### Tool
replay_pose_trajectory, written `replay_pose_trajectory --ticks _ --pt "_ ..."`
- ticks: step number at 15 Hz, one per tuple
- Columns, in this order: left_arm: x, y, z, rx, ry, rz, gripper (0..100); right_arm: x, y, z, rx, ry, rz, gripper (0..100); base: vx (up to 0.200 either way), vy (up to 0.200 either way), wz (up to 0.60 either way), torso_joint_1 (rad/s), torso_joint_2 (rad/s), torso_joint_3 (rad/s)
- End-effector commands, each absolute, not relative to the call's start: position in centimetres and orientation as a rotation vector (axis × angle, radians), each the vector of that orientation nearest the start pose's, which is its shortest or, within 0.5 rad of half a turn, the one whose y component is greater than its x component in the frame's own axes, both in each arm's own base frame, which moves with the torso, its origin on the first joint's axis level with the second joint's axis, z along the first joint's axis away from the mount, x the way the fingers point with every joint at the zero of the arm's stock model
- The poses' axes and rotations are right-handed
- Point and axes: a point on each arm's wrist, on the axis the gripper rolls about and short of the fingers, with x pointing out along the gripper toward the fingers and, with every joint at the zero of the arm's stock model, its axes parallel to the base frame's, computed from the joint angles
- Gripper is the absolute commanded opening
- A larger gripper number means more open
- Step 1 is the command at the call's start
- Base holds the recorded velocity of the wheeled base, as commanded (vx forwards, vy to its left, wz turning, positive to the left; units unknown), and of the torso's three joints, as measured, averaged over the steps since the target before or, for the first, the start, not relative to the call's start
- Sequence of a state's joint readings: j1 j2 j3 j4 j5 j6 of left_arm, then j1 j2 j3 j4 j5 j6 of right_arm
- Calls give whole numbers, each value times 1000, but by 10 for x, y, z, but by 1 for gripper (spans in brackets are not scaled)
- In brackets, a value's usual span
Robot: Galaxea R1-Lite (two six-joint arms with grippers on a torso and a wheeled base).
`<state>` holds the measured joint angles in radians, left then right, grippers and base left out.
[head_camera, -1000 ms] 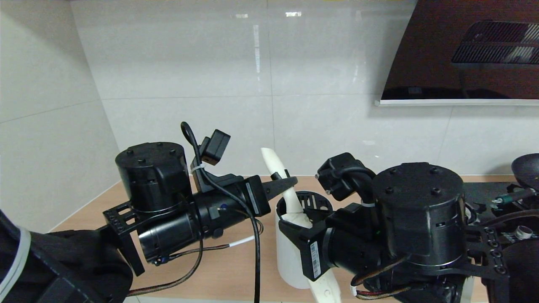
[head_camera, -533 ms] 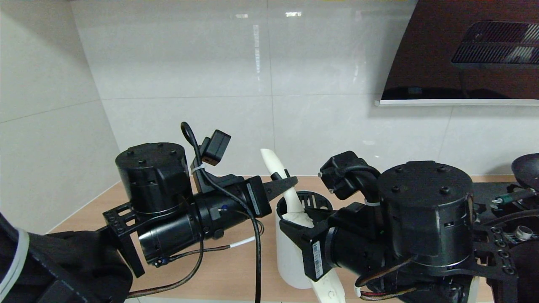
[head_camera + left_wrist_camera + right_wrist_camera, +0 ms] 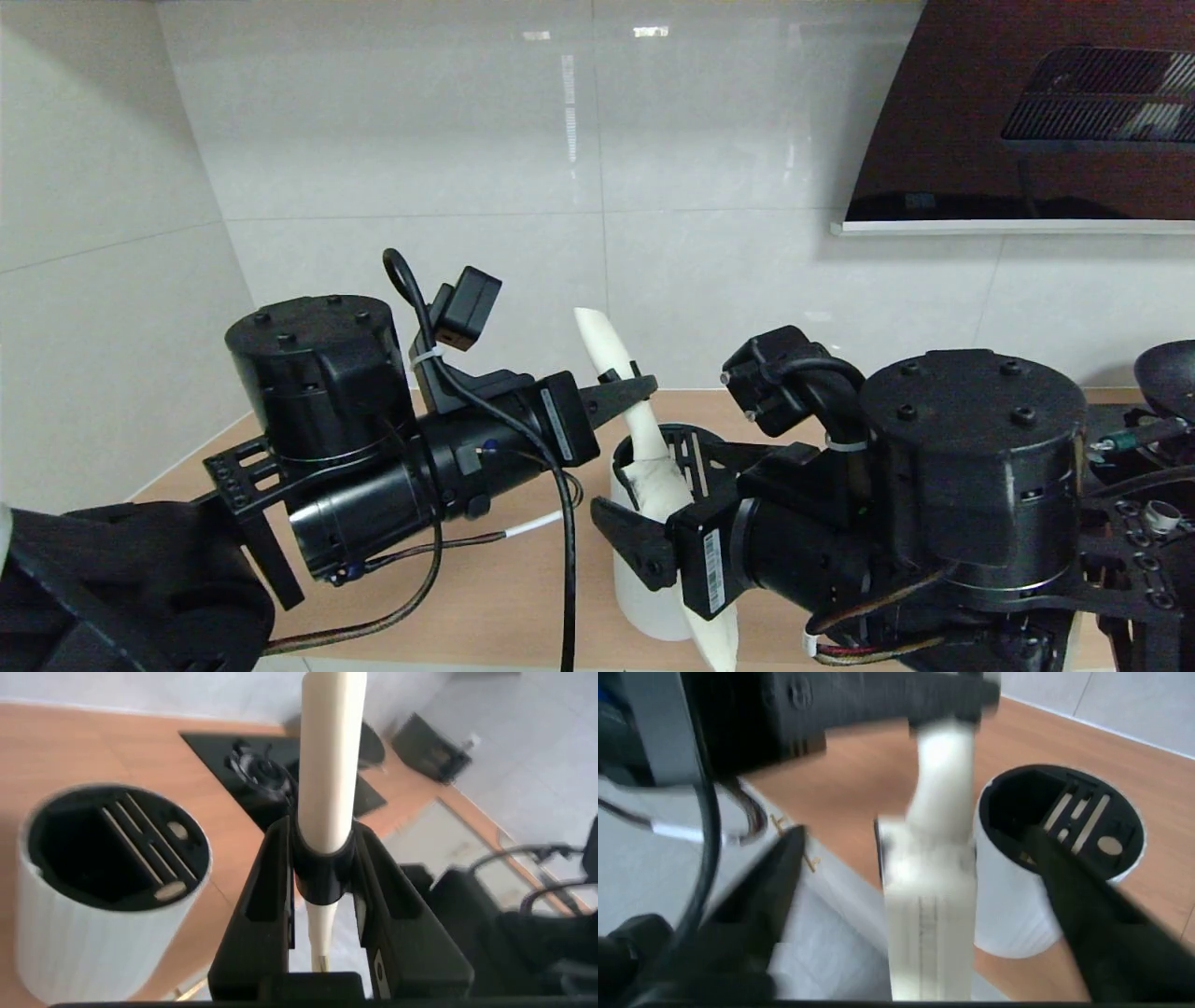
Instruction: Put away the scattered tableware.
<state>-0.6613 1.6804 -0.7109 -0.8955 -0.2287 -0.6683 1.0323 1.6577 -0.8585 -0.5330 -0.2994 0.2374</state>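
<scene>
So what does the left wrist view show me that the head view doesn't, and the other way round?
From the left wrist: a look down into the white holder, with dividers and narrow slots inside.
From the head: the right gripper open close to the holder, the tiled wall behind, and a dark range hood up at the right.
Shared: the left gripper shut on the cream utensil, the holder itself, and the wooden counter.

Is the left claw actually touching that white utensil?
Touching. The left wrist view shows the left gripper clamped around the white utensil.
</scene>
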Motion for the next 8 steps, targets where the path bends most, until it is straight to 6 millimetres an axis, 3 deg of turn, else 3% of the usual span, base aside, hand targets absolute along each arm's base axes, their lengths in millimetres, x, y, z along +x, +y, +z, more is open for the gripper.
replay_pose_trajectory --ticks 1,3,6,8 --pt "228 -183 203 -613 338 -821 0 157 249 206 70 282 699 100 0 0 0 0 0 0" --pt "235 -184 215 -622 298 -742 0 159 238 213 79 262 678 100 0 0 0 0 0 0" --pt "243 -181 252 -596 209 -577 0 176 204 230 100 198 571 100 0 0 0 0 0 0" --pt "257 -188 272 -481 162 -488 0 180 184 241 106 167 518 100 0 0 0 0 0 0"
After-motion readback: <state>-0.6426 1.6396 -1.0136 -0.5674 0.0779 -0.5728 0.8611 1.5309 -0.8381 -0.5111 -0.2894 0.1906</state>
